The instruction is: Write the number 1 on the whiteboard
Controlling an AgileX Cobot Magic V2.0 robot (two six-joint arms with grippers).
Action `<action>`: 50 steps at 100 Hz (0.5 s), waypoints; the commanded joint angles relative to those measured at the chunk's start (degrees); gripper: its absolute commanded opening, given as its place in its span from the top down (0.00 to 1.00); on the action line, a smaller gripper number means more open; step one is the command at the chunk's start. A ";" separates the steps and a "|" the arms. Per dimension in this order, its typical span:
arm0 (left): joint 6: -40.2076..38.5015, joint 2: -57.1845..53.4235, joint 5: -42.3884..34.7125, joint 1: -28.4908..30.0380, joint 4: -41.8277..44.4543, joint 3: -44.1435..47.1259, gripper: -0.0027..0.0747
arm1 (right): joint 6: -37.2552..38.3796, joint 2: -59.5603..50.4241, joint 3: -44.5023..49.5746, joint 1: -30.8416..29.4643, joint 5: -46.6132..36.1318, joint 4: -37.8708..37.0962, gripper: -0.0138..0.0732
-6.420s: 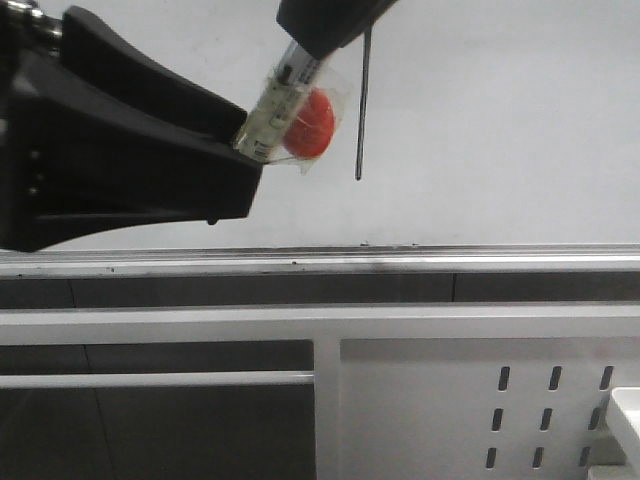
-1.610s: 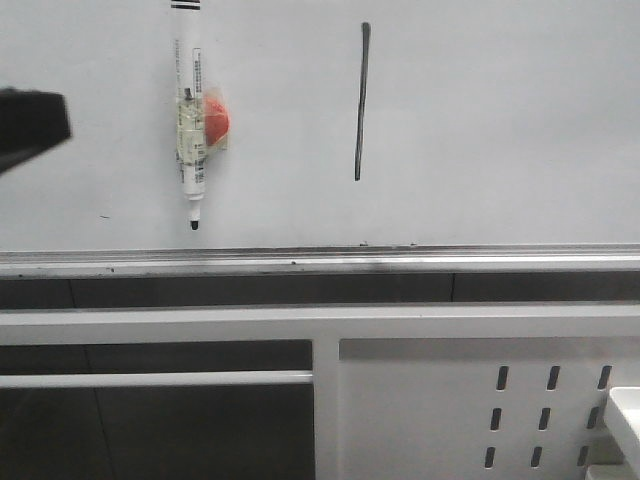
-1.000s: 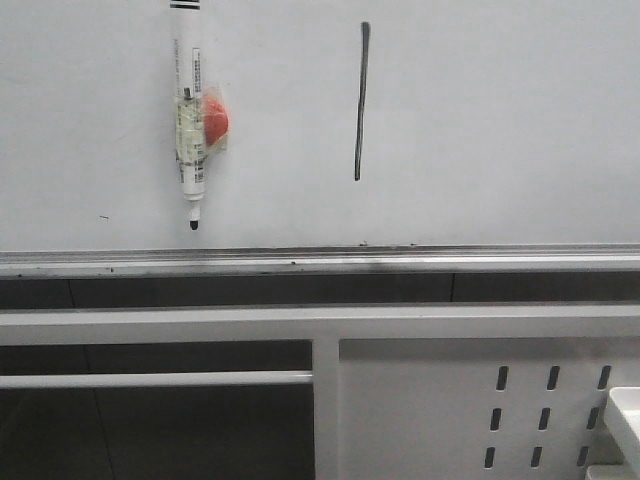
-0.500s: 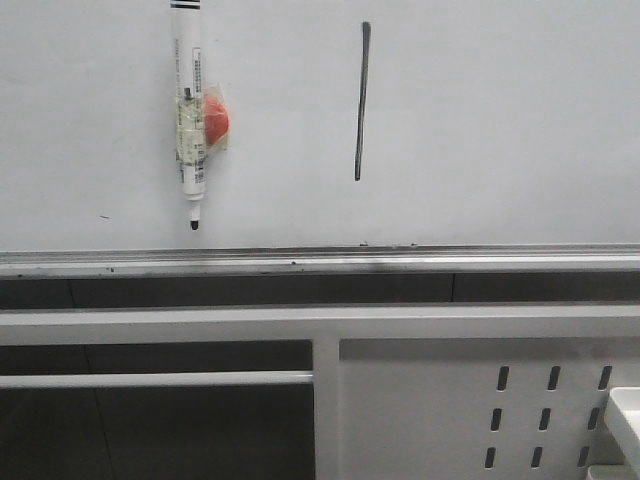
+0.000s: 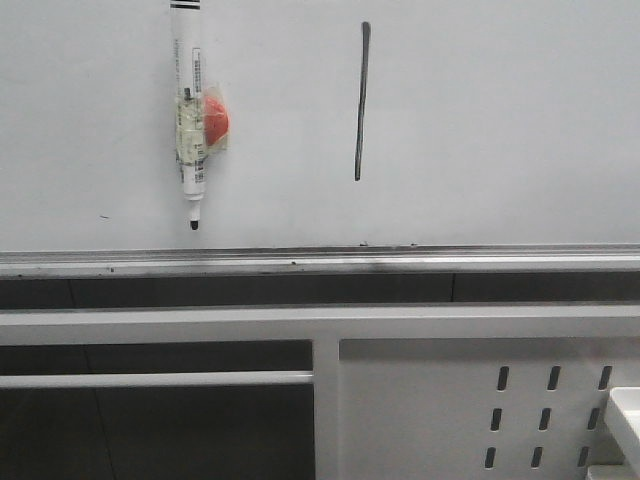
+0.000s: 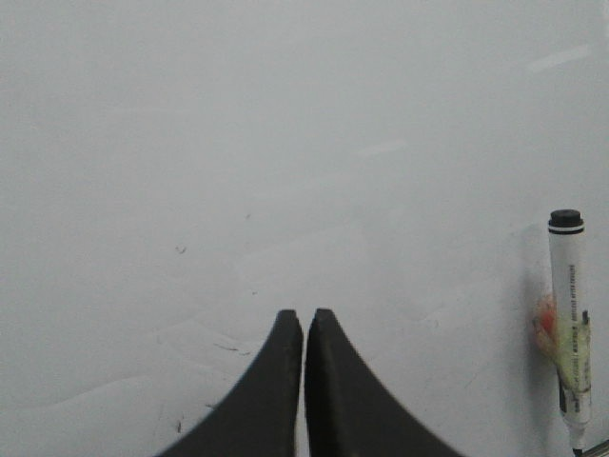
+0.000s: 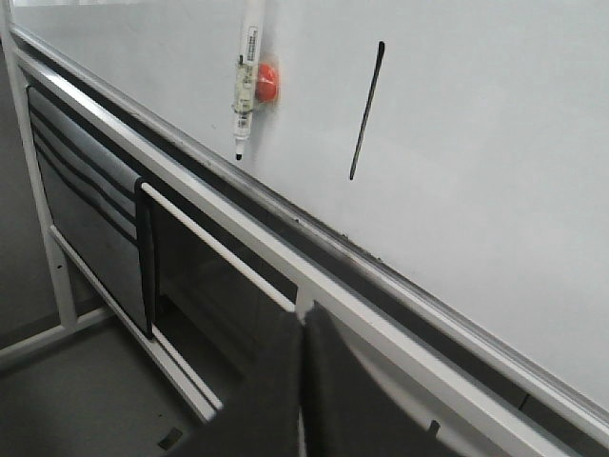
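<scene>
The whiteboard (image 5: 500,120) fills the upper front view, with its silver rail (image 5: 320,262) along the lower edge. The number 1 (image 5: 360,100) is a thin dark near-vertical stroke on it, also in the right wrist view (image 7: 366,109). The white marker pen (image 5: 190,120) with its taped red blob sticks to the board left of the stroke, tip down; it also shows in both wrist views (image 6: 569,324) (image 7: 245,81). My left gripper (image 6: 304,314) is shut and empty facing bare board. My right gripper (image 7: 303,314) is shut and empty, low before the frame. Neither gripper shows in the front view.
Below the rail runs a white metal frame (image 5: 320,325) with a panel of slotted holes (image 5: 550,415) at the lower right and a white bar (image 5: 150,379) at the lower left. A white edge (image 5: 625,410) shows at the far right.
The gripper held the marker near the stroke 6.4 s ago, then left it stuck on the board and withdrew to the left out of the front view. Nothing moved in the last second.
</scene>
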 commanded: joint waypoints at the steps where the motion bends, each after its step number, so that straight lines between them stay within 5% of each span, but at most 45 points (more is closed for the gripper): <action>1: -0.05 0.20 -4.04 0.07 1.69 -1.91 0.99 | 0.01 0.76 -1.61 0.04 -4.44 -0.49 0.92; 30: -2.49 0.20 -5.23 0.07 7.62 -1.91 0.99 | 0.01 0.76 -1.61 0.04 -4.44 -0.49 0.92; 39: -8.78 0.20 -8.09 0.37 9.37 -1.91 0.99 | 0.01 0.76 -1.61 0.04 -4.44 -0.49 0.92; 50: -20.72 0.20 -7.85 4.74 22.72 -1.91 0.99 | 0.01 0.76 -1.61 0.04 -4.44 -0.49 0.92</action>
